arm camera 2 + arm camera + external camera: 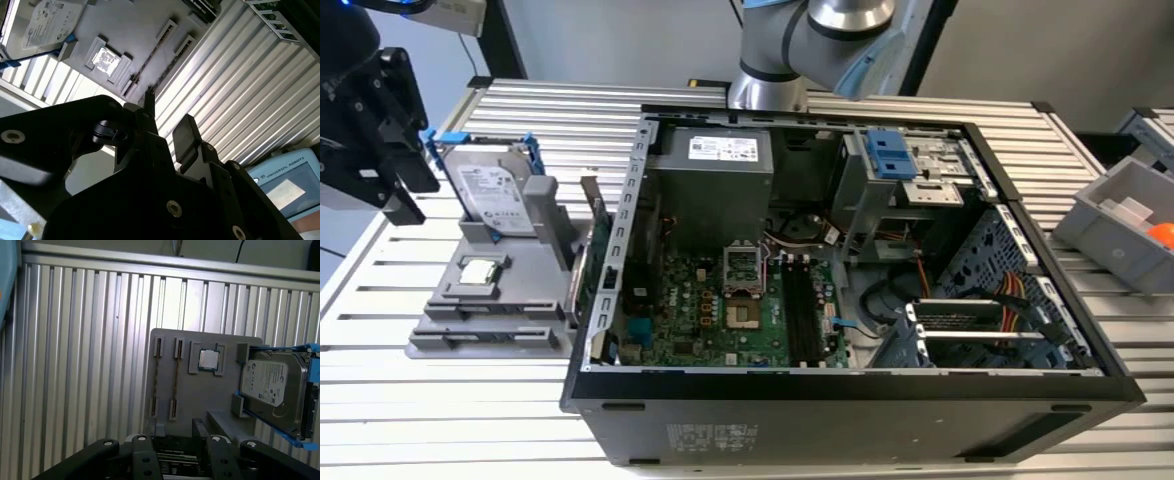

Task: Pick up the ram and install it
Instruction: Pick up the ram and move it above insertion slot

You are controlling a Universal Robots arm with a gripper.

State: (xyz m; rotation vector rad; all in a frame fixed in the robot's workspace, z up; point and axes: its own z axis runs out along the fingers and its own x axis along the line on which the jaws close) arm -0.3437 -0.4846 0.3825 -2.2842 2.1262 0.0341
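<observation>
One drive (272, 385), one processor (208, 360), maybe two ram sticks (175, 377)

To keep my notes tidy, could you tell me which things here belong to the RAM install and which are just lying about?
For the job: RAM sticks in the grey holder; open gripper near it; memory slots in the computer case.
Lying about: hard drive; processor; grey bin.
</observation>
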